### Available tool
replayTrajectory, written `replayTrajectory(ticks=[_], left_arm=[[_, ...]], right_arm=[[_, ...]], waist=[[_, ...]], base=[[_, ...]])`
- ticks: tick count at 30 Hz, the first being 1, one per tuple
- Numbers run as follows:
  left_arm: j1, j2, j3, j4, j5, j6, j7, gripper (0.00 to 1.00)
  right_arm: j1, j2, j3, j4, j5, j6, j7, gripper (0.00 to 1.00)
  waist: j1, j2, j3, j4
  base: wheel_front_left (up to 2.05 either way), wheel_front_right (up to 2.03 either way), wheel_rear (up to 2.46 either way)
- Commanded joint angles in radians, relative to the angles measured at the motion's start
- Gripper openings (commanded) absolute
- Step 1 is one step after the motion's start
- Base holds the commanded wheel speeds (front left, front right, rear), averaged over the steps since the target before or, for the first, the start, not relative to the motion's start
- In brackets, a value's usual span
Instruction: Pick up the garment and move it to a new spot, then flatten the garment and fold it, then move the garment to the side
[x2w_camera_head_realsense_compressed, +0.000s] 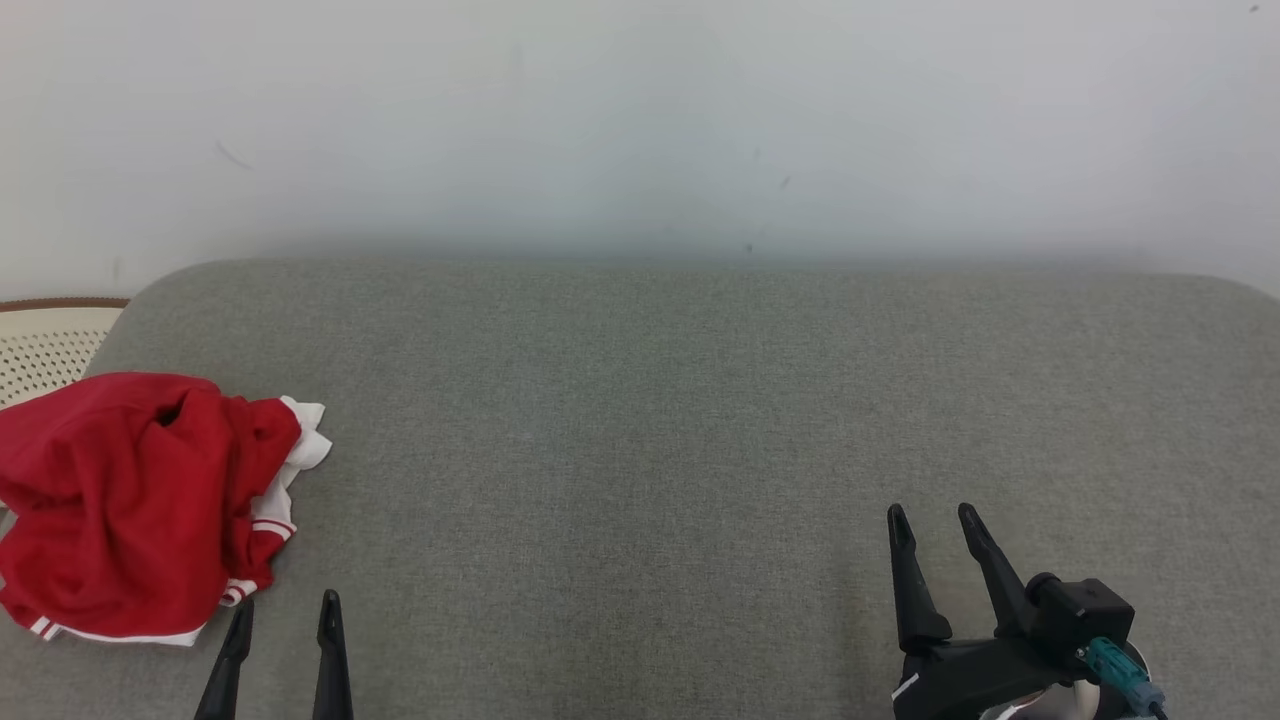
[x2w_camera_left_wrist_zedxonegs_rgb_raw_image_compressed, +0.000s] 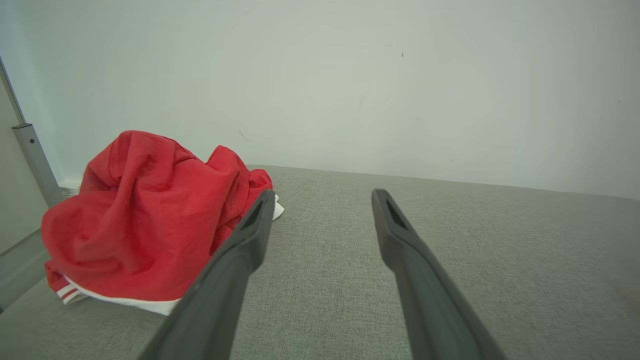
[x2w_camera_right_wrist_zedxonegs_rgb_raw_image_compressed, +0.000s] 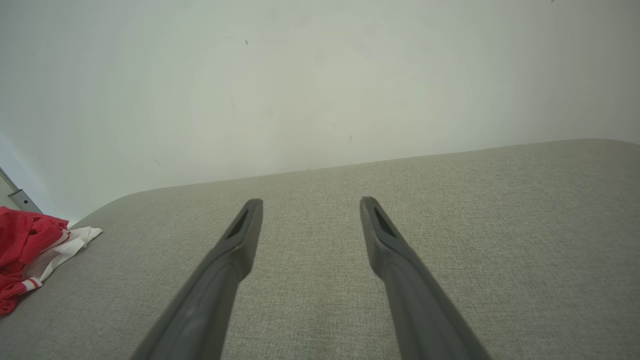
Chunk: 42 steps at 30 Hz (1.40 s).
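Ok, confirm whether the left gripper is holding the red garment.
No, the left gripper stands open beside the red garment, bare grey cushion in its gap.

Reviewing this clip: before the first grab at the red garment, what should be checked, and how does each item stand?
1. Left gripper open, empty: ok.
2. Right gripper open, empty: ok.
3. Garment crumpled, not gripped, close to left gripper: ok.
4. Bare grey cushion available for a new spot: ok.
5. Garment wholly on cushion: cannot tell; it runs past the head view's edge.
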Motion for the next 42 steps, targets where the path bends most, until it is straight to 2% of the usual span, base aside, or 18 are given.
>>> replayTrajectory(ticks=[1,8,29,36,42], left_arm=[[0.016,0.000,0.006,0.002,0.008,0.004,-0.005,1.00],[0.016,0.000,0.023,0.013,0.016,0.010,-0.004,1.00],[0.057,0.031,0.089,0.008,0.030,0.029,-0.004,1.00],[0.061,0.039,0.099,0.007,0.033,0.036,-0.004,1.00],[0.075,0.044,0.107,0.008,0.030,0.040,-0.004,1.00]], right_arm=[[0.018,-0.001,-0.002,-0.001,0.006,0.001,-0.004,1.00],[0.024,0.000,-0.003,-0.001,0.005,0.001,-0.001,1.00],[0.056,-0.001,0.004,0.009,0.014,0.001,0.001,1.00],[0.057,-0.001,0.012,0.017,0.019,0.001,-0.003,1.00],[0.054,-0.001,0.020,0.022,0.020,0.001,-0.007,1.00]], waist=[[0.0000,0.0000,0.001,0.009],[0.0000,0.0000,0.000,0.072],[0.0000,0.0000,-0.029,0.355],[0.0000,0.0000,-0.043,0.410],[0.0000,0.0000,-0.050,0.428]], base=[[0.00,0.00,0.00],[0.00,0.00,0.00],[0.00,0.00,0.00],[0.00,0.00,0.00],[0.00,0.00,0.00]])
